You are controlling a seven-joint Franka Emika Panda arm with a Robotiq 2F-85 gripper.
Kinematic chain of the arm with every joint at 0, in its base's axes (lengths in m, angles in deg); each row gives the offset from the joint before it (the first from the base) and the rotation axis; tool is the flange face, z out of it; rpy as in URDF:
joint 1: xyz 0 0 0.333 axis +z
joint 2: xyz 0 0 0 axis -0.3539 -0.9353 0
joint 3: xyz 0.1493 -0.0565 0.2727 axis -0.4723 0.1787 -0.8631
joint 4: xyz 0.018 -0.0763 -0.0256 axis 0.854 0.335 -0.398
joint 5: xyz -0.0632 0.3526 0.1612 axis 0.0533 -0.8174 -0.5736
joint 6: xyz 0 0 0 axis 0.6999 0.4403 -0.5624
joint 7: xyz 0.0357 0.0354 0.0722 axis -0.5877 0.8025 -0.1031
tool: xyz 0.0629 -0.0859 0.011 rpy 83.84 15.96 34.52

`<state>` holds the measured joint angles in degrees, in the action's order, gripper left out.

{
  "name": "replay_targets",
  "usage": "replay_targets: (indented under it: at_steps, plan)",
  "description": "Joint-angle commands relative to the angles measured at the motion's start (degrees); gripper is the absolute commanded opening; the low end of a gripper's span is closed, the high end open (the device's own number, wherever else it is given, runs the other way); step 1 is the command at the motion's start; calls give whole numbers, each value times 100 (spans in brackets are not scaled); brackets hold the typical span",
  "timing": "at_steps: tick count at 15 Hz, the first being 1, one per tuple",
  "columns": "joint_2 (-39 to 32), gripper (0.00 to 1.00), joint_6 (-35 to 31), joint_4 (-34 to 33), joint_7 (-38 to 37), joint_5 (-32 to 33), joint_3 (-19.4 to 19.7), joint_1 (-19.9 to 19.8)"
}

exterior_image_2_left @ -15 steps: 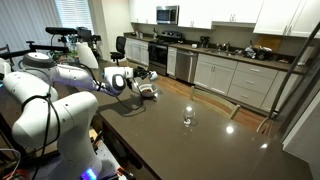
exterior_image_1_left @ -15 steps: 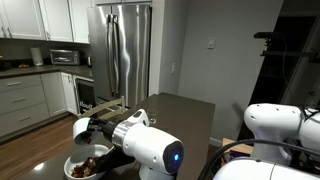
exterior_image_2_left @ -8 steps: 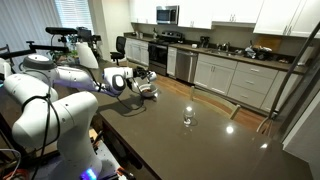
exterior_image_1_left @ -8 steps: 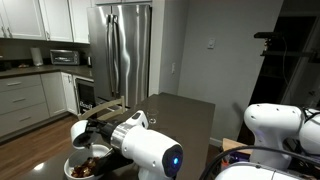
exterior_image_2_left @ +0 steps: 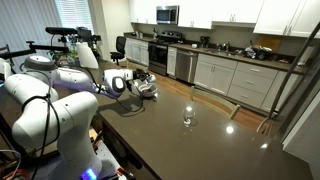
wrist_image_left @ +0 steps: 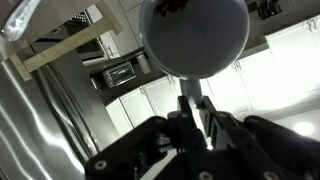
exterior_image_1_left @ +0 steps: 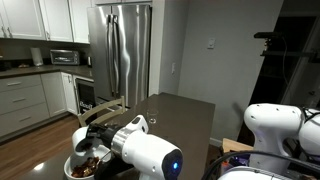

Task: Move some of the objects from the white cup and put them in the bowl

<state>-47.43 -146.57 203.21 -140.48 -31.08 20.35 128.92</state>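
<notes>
The main risk is overshooting the pour. The white cup point(exterior_image_1_left: 82, 137) hangs directly above the bowl point(exterior_image_1_left: 69, 168), and the task asks for only some of the reddish-brown bits point(exterior_image_1_left: 90, 164). Tipping the cup further or too fast would, I judge, empty it all at once. Loose bits could also bounce off the heap already in the bowl or clear its shallow rim and scatter over the dark table point(exterior_image_2_left: 175, 135) beside the bowl. A second hazard is the grip. In the wrist view the gripper point(wrist_image_left: 196, 100) seems to pinch only the narrow handle of the cup point(wrist_image_left: 195, 35), so a sharp wrist turn might let the cup swivel or slip down into the bowl.

The arm point(exterior_image_1_left: 150, 152) reaches low and nearly level toward the bowl, with the wrist rolled so the cup leans over it. The jaws are drawn close together, clamped on the cup. A few reddish-brown bits can be seen inside the cup, near its rim. A small clear glass point(exterior_image_2_left: 187, 119) stands well apart from the bowl, out of the way
</notes>
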Motion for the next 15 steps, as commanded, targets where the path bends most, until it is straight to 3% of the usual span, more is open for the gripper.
replay_targets:
  at_steps: [1, 11, 12, 15]
  plan:
    - [-416, 6, 108, 12, -9, -142, 147, 106]
    - [-798, 6, 158, -5, -30, -161, 177, 161]
    - [-449, 15, -54, -86, 368, -332, -65, -34]
    - [-478, 15, -49, -98, 367, -331, -63, -30]
